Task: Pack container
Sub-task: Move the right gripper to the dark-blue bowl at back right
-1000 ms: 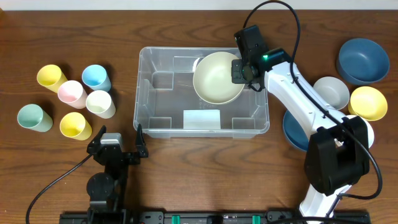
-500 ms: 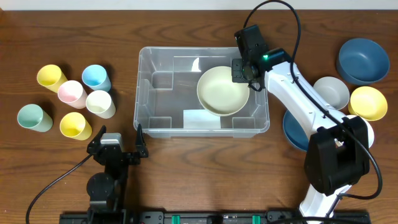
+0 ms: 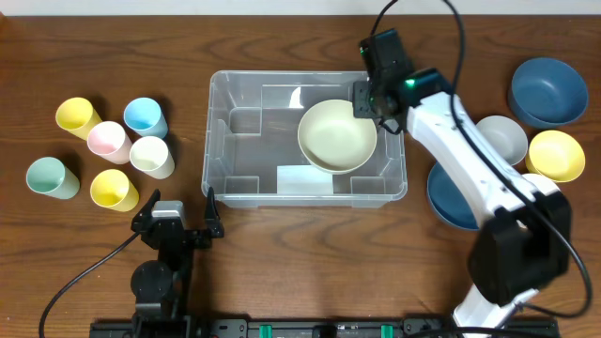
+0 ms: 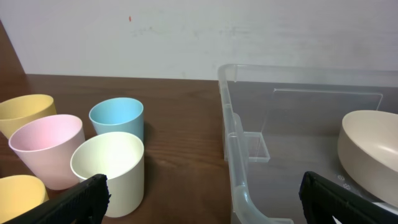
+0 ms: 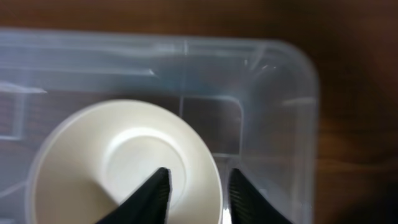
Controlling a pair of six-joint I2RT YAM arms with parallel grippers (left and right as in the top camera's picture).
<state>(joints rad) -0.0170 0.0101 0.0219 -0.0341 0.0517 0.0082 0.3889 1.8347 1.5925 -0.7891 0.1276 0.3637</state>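
the clear container (image 3: 208, 141) is seen at the middle of the wooden table (image 3: 282, 253), open side up. a cream bowl (image 3: 336, 139) is set upright inside its right half. the right gripper (image 5: 200, 194) is held over the bowl's right rim, its fingers parted and placed either side of that rim, not pressed onto it. the left gripper (image 3: 177, 208) is parked near the table's front edge, jaws spread wide around nothing. six pastel cups (image 3: 152, 156) are grouped left of the container.
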